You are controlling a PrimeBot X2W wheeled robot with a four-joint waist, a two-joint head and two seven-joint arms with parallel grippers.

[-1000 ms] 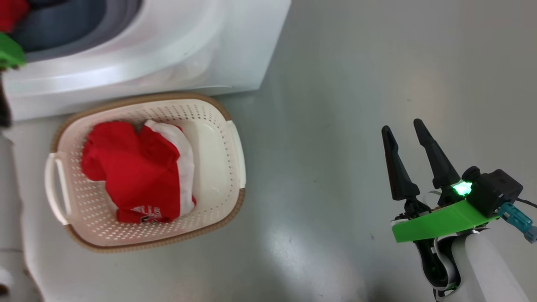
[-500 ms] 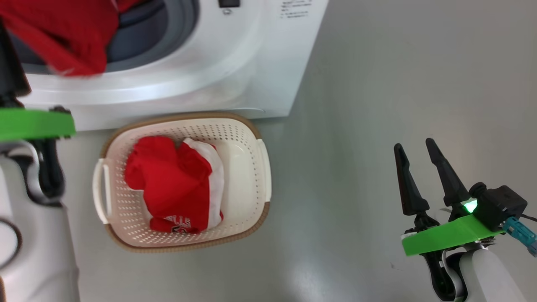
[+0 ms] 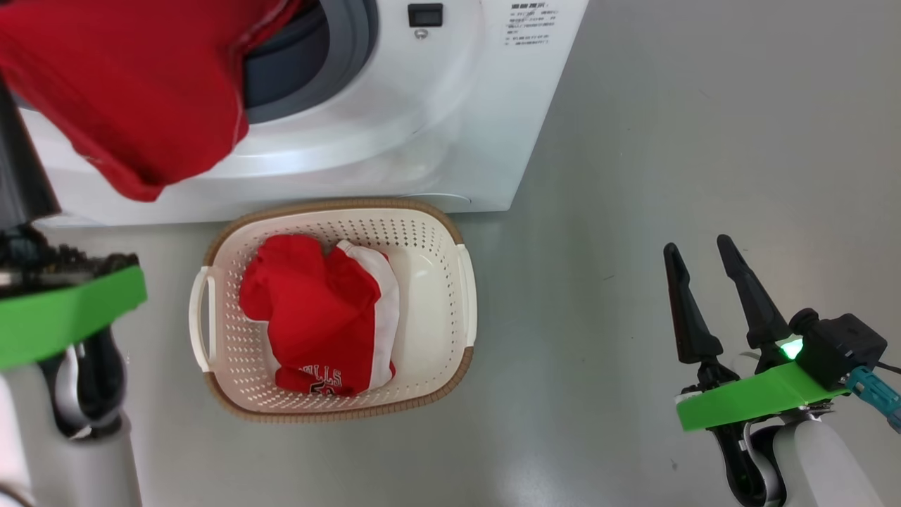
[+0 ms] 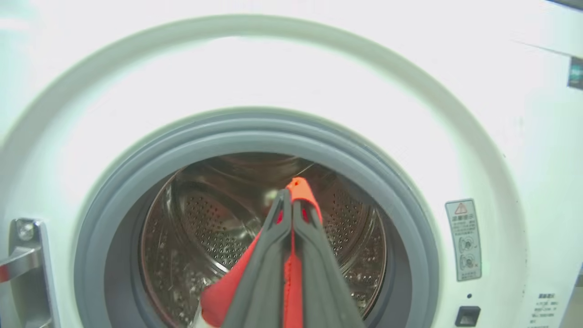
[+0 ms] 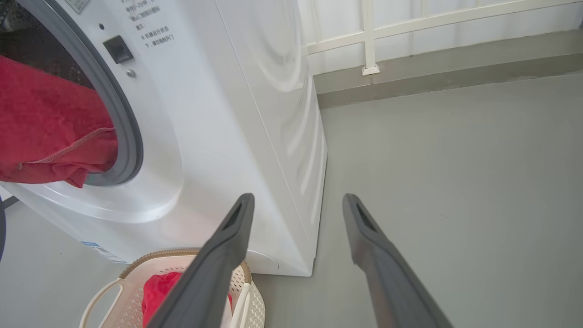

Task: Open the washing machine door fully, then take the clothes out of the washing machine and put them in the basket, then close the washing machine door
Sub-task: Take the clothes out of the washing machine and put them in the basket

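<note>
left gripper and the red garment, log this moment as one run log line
left gripper: shut on red garment, at washing machine mouth | right gripper: open, empty | basket: one red-and-white garment inside

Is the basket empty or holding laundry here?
Holding laundry: the basket has one bunched red-and-white garment lying inside; the right part of its floor is bare.

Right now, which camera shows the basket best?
The head view: the whole basket, rim and handles, with red clothes inside. The right wrist view catches one end at its bottom edge, partly behind the right tool. The left wrist view faces the drum.
</note>
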